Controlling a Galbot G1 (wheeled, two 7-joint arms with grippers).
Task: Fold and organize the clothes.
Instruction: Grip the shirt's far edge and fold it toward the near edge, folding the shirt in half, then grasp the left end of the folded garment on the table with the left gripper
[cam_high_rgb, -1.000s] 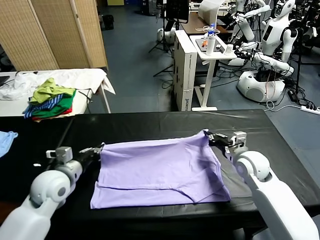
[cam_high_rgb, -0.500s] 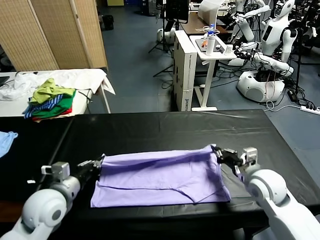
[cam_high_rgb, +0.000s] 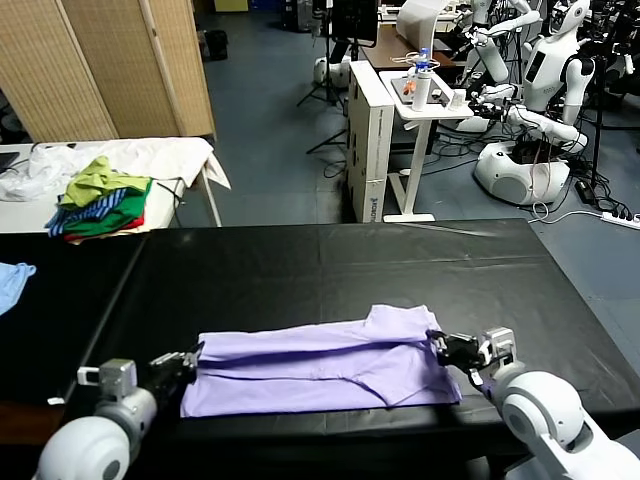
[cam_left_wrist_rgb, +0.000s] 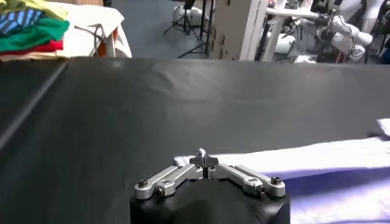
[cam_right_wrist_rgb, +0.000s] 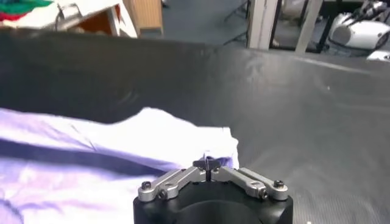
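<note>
The clothes, a pale lavender T-shirt (cam_high_rgb: 320, 360), lie folded over into a narrow band near the front edge of the black table (cam_high_rgb: 330, 260). My left gripper (cam_high_rgb: 196, 354) is shut on the shirt's left end, low at the front. My right gripper (cam_high_rgb: 437, 345) is shut on its right end. In the left wrist view the closed jaws (cam_left_wrist_rgb: 204, 159) meet at the edge of the shirt (cam_left_wrist_rgb: 317, 159). The right wrist view shows the same: closed jaws (cam_right_wrist_rgb: 208, 163) at the corner of the shirt (cam_right_wrist_rgb: 122, 146). No purple print shows.
A green, yellow, blue and red garment pile (cam_high_rgb: 100, 195) sits on a white side table at the back left. A light blue cloth (cam_high_rgb: 12, 280) lies at the table's left edge. A white cart (cam_high_rgb: 420, 100) and other robots (cam_high_rgb: 540, 90) stand beyond the far edge.
Both grippers have drawn back toward the table's front edge, pulling the shirt's far edge over onto itself. The spread shirt has become a narrow folded band.
</note>
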